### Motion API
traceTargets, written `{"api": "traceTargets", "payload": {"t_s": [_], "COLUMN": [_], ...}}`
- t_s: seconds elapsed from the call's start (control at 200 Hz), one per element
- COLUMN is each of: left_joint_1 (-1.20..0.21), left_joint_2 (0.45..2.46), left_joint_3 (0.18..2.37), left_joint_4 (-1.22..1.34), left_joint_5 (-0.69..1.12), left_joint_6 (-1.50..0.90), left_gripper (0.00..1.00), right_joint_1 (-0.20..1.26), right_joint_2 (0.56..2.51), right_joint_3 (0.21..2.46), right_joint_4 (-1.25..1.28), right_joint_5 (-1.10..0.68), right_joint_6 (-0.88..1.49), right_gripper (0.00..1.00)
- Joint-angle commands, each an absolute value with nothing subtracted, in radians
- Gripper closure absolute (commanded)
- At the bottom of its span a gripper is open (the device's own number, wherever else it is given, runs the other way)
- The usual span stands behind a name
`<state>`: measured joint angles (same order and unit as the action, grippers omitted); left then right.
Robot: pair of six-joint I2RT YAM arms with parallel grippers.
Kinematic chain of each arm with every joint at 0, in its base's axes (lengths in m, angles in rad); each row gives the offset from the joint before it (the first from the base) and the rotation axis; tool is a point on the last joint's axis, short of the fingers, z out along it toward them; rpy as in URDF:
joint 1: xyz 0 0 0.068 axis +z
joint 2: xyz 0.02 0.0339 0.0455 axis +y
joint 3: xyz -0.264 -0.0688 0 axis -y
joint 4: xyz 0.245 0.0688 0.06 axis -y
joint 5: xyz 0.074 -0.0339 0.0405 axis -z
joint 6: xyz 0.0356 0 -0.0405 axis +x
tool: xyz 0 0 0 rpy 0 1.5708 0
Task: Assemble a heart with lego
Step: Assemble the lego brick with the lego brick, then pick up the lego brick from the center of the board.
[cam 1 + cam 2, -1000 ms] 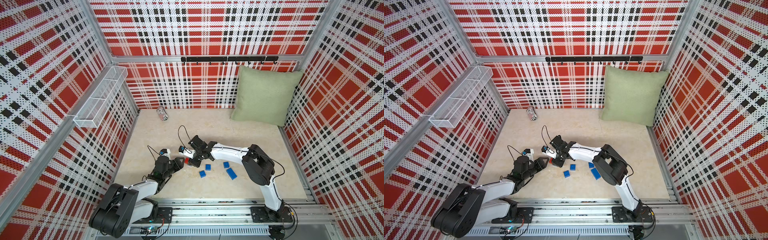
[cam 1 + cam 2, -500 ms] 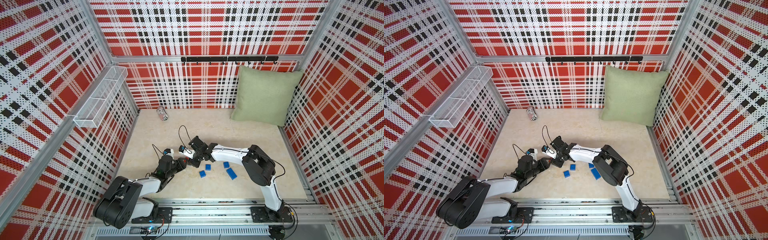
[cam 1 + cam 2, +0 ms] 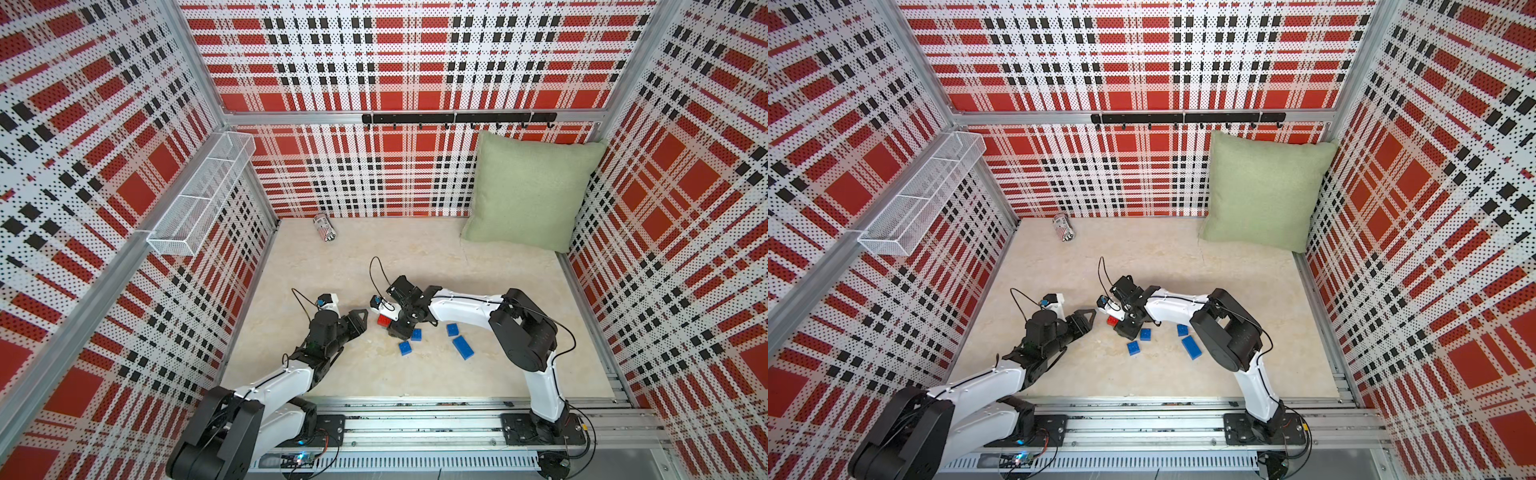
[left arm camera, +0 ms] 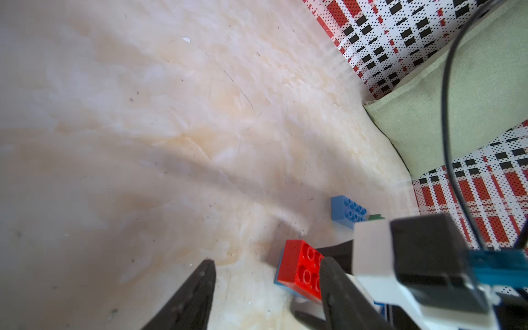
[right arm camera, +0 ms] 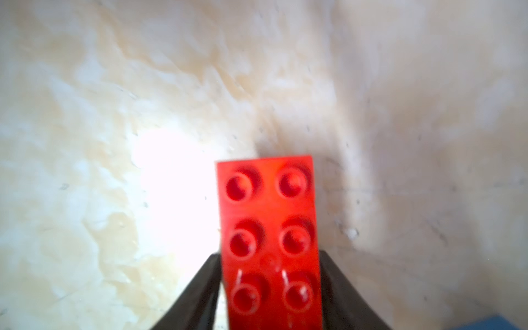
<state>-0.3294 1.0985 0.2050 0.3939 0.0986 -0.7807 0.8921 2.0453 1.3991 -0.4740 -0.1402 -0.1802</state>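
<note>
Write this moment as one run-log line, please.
left pincer: open, empty | right pincer: straddling red studded plastic brick, grip unclear | stage: assembly unfinished

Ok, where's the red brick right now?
In both top views the red brick lies mid-table between the right gripper's fingers, the open left gripper close beside it.

The can [image 3: 324,227] lies behind the lego [image 3: 405,347], pillow [image 3: 528,195] back-right.

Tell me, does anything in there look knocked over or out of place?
Yes: a striped can lies tipped on its side by the back wall, far from the lego bricks. A green pillow leaning in the far corner also seems unrelated to the building.
</note>
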Motion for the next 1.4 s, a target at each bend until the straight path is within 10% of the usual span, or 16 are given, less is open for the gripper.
{"api": "traceTargets", "payload": {"t_s": [0.0,0.531,1.393], "left_joint_1": [-0.324,-0.45,-0.509], "left_joint_2": [1.073,0.997,1.033], "left_joint_3": [0.241,0.304,0.301], "left_joint_4": [0.352,0.203,0.233], "left_joint_5": [0.075,-0.042,-0.092], "left_joint_6": [-0.773,-0.732,-0.744], "left_gripper": [0.37,0.35,0.35], "right_joint_1": [0.891,0.825,0.671], "right_joint_2": [1.959,1.675,1.961], "right_joint_3": [1.404,1.223,1.341], "right_joint_4": [-0.477,-0.499,-0.463], "right_joint_5": [-0.152,0.062,0.097], "right_joint_6": [-0.158,0.167,-0.066], "right_gripper": [0.31,0.21,0.21]}}
